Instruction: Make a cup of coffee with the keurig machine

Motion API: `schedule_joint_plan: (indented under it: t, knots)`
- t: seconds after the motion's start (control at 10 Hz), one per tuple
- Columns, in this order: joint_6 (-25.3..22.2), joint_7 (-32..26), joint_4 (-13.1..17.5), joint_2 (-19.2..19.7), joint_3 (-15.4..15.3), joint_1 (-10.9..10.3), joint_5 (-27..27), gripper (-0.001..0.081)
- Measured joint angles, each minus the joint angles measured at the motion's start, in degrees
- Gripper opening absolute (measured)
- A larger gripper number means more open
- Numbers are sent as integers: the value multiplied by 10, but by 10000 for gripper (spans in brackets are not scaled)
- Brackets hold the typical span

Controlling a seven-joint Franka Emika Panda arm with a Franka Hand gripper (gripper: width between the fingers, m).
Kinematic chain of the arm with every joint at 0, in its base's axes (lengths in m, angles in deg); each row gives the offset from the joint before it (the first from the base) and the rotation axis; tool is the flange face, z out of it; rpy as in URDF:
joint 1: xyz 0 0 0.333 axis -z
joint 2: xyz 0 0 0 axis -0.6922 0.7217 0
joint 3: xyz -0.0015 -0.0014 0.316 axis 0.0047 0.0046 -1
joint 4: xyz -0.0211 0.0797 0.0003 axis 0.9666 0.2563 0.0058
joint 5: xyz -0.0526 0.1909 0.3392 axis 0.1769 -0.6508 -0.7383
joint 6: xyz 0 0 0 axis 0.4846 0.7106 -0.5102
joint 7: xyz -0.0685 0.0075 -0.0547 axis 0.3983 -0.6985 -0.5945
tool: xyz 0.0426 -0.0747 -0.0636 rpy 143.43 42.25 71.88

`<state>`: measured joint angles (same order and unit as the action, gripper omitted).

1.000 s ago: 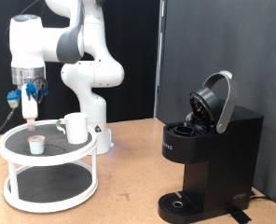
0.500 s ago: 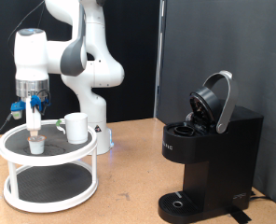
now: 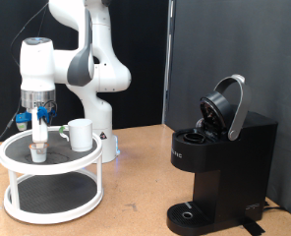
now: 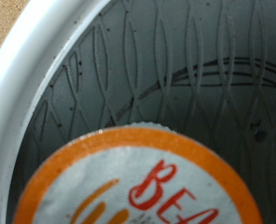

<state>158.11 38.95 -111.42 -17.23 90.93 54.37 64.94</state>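
Note:
In the exterior view the black keurig machine [image 3: 219,162] stands at the right with its rounded lid hinged up. The white cup [image 3: 81,134] stands on the top shelf of a white two-tier round stand [image 3: 16,181] at the left. A small coffee pod [image 3: 37,150] sits on the same shelf beside the cup. My gripper [image 3: 38,139] points straight down right above the pod, fingertips at its top. The wrist view is filled by the pod's orange-rimmed foil lid [image 4: 147,182] with red lettering, on the shelf's patterned surface; the fingers do not show there.
The stand's white rim [image 4: 45,70] curves past the pod in the wrist view. The robot's white base [image 3: 101,108] stands behind the stand. A wooden tabletop [image 3: 136,177] stretches between the stand and the machine. A dark panel rises behind the machine.
The arm has moved to the exterior view's right and lowered, bringing my gripper down onto the coffee pod.

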Motion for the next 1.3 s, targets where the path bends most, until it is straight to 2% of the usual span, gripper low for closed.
schedule_joint_plan:
  t: [0.2, 0.3, 0.4, 0.5, 0.7, 1.0, 1.3]
  knots:
    - [1, 12, -1, 2, -2, 0, 2, 722]
    - [2, 17, -1, 4, -4, 0, 2, 536]
    - [3, 20, 1, 5, -6, 0, 2, 536]
    - [3, 24, 2, 5, -6, 0, 2, 389]
    - [-14, 22, 7, 4, -6, -1, -7, 389]
    - [-115, -31, 42, -34, -3, -7, -73, 389]
    - [-186, -48, 70, -80, -5, -5, -73, 388]
